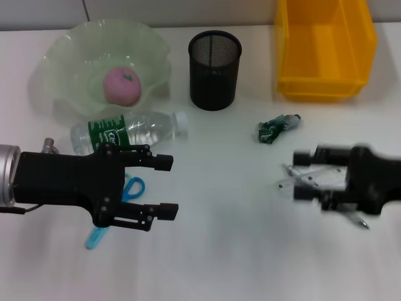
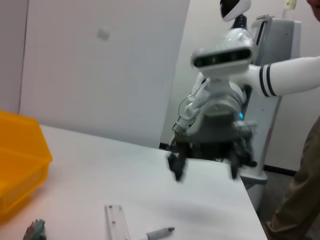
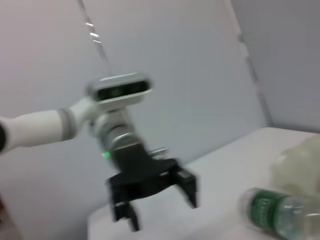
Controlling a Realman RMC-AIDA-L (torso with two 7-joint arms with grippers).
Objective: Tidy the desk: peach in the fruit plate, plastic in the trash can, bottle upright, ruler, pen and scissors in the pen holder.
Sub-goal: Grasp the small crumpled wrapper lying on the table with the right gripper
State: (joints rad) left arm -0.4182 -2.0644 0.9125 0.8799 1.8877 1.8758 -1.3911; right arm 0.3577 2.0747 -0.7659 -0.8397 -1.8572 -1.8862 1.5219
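both grippers are matte black, blocky, with two flat angular fingers each. the left gripper (image 1: 161, 187) sits on a black body ending in a silver metal wrist ring with a thin black cable beneath it. seen from the right wrist camera, its arm is white with a grey band, topped by a grey camera bar with a dark lens strip and a small green light. the right gripper (image 1: 299, 175) has the same camera bar, a white arm with dark stripes, and looped thin cables.

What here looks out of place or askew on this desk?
The bottle lies on its side beside the fruit plate. A crumpled wrapper sits loose on the table, scissors lie under the open left gripper, and the pen holder looks empty.
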